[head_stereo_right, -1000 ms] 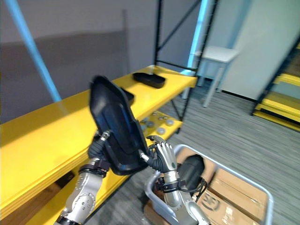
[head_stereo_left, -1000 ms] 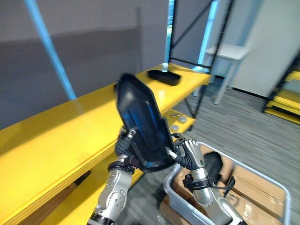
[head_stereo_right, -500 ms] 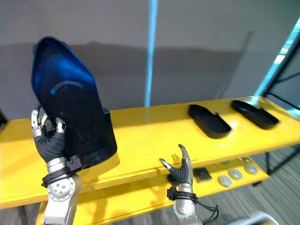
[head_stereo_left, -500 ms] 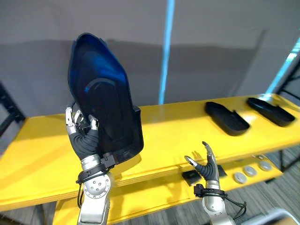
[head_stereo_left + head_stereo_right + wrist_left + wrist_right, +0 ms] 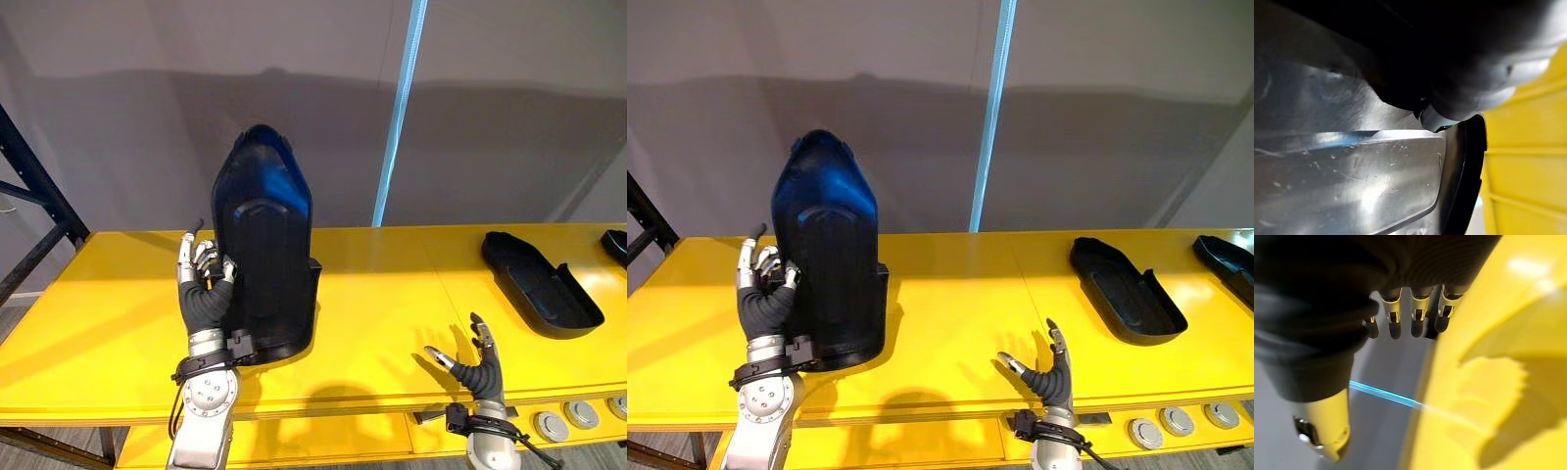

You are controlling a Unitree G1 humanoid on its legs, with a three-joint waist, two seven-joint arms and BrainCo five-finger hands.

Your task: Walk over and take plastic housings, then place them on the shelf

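A large dark blue-black plastic housing (image 5: pixel 265 255) stands upright over the yellow shelf top (image 5: pixel 392 284), its lower end near the board. My left hand (image 5: pixel 201 294) is shut on its lower left edge, fingers curled round the rim; the left wrist view shows the housing's glossy inner wall (image 5: pixel 1352 176) very close. My right hand (image 5: pixel 475 367) hovers open at the shelf's front edge, right of the housing, holding nothing. Its straight fingers (image 5: pixel 1415 318) show in the right wrist view above the yellow board (image 5: pixel 1498 357).
Another black housing (image 5: pixel 539 284) lies flat on the shelf at the right, with a second one (image 5: pixel 1225 259) at the far right edge. Round grey discs (image 5: pixel 554 426) lie on the lower yellow shelf. A dark rack post (image 5: pixel 34 176) stands at left. A grey wall is behind.
The view has turned to face the shelf squarely. The housing in my left hand has come up higher and stands closer to the shelf top. My right hand has let go of it.
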